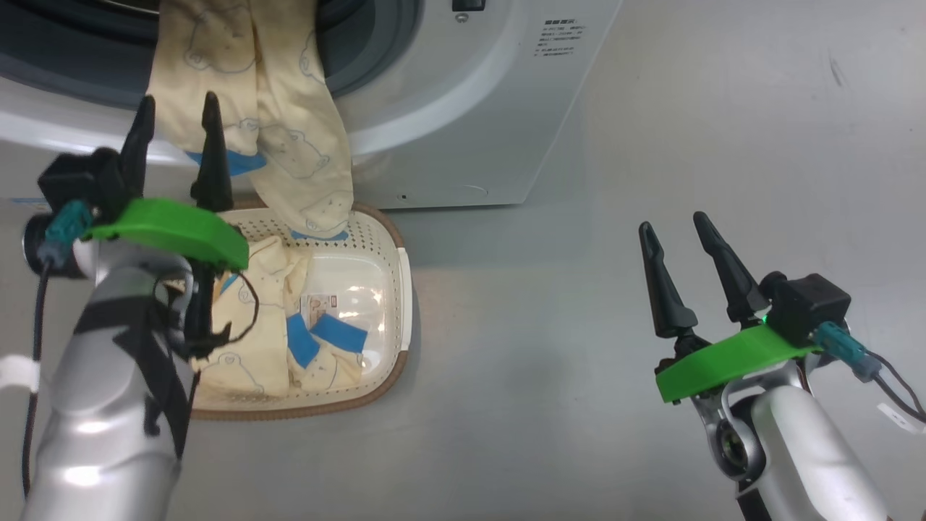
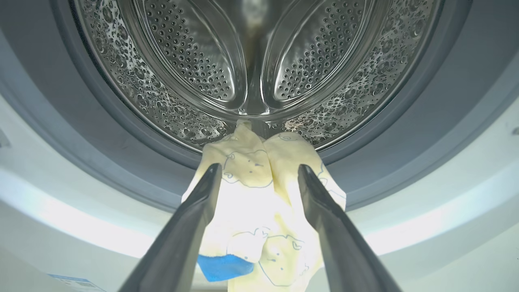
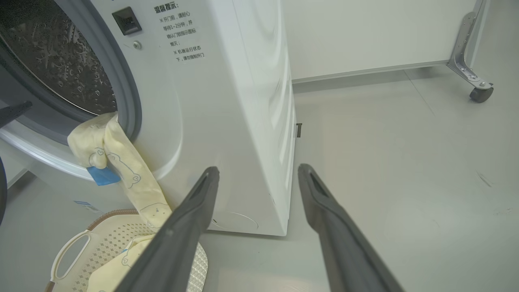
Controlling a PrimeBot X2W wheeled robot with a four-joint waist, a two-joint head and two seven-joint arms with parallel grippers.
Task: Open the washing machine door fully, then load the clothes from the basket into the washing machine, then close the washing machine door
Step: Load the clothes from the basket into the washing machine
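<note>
Limp cream clothes [image 1: 289, 108] — draped from perforated steel drum [image 2: 182, 52].

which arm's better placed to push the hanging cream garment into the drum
Left. The left gripper is open in front of the cream-yellow bear-print garment draped over the grey rim of the white washing machine; the right gripper is off to the side over the floor.
</note>
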